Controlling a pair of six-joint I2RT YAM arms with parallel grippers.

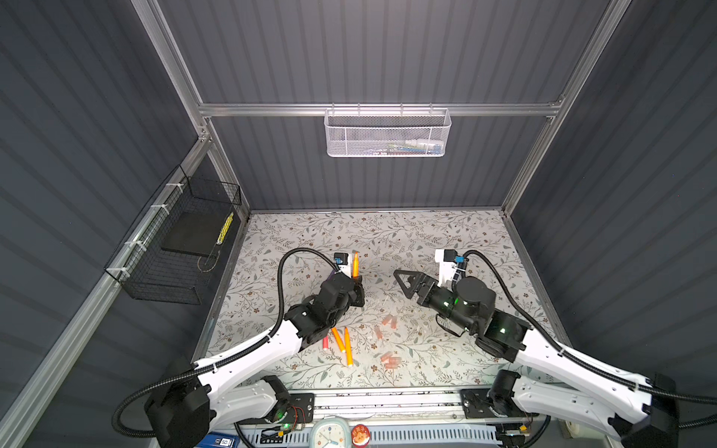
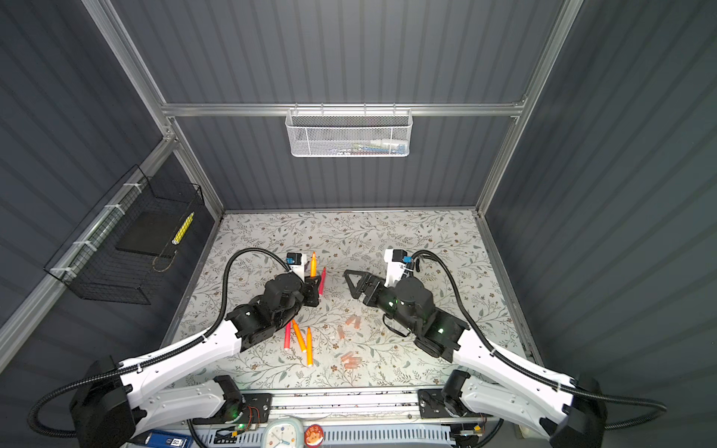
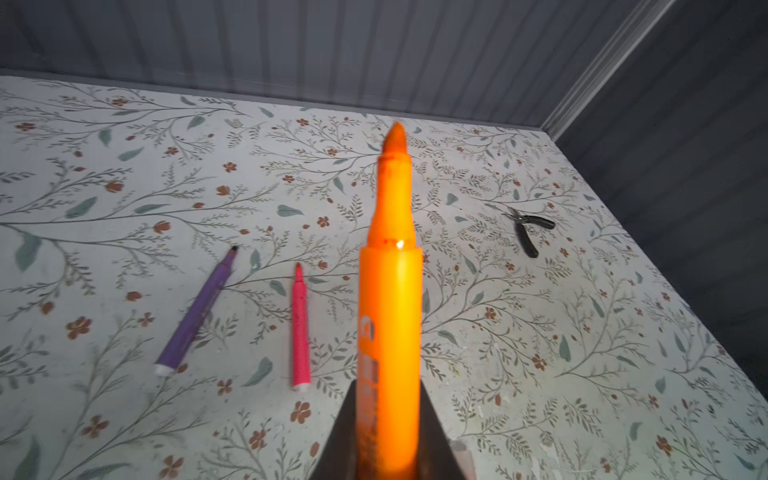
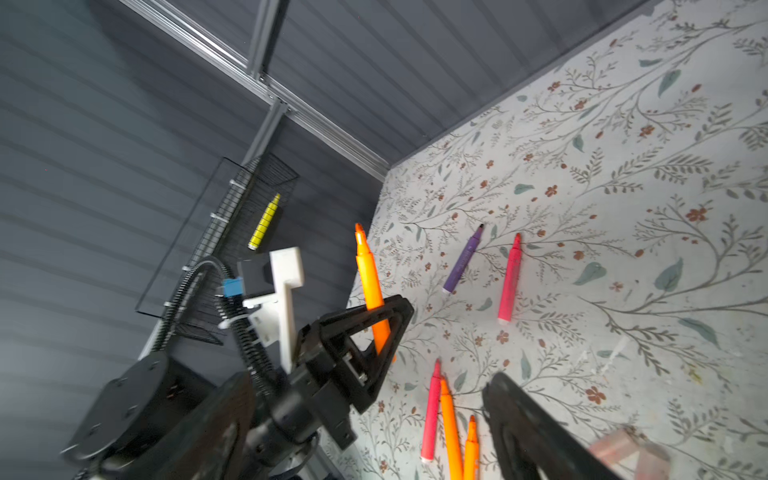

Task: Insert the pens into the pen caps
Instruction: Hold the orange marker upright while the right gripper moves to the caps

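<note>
- Your left hand [image 1: 357, 280] is clamped shut on the orange pen [image 3: 389, 316]. The barrel runs out past the fingertips, and the bare tapered tip points away from the hand.
- Your right hand [image 1: 404, 284] is spread wide and grips nothing; it faces the left hand.
- The pen caps [image 1: 389, 321] are pale pinkish tubes. They lie scattered on the counter [image 1: 446, 232] between both hands, toward the arm bases.

The far strip of the floral table [image 1: 388, 232] lies open. Nearer, 3 loose pens [image 1: 348, 349] beside the left arm [image 1: 271, 341] and scattered pen caps [image 1: 390, 321] crowd the middle.
</note>
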